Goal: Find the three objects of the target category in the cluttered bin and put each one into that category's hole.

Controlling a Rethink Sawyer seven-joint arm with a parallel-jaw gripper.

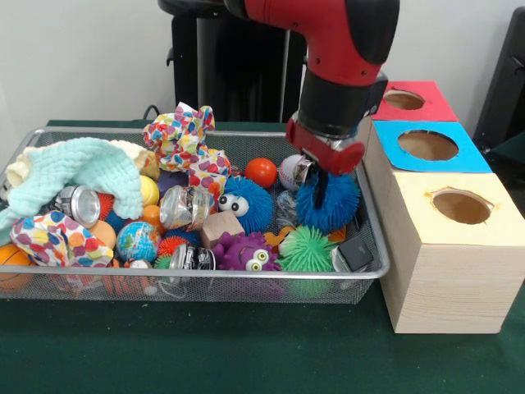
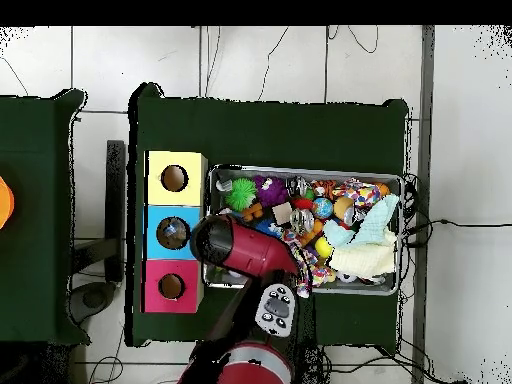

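Note:
The silver wire mesh bin lies on the green table, full of toys. My gripper reaches down into its right end, beside the boxes. It is shut on a blue spiky ball and holds it just above the clutter. Next to the bin's right side stand three pale wooden boxes with round holes: a red top, a blue top and a yellow top. In the overhead view the arm hides the gripper and the left part of the bin.
The bin holds a mint cloth, patterned fabric, an orange ball, a blue fuzzy ball with eyes, a purple spiky creature, a green spiky ball, a globe ball and a wooden block.

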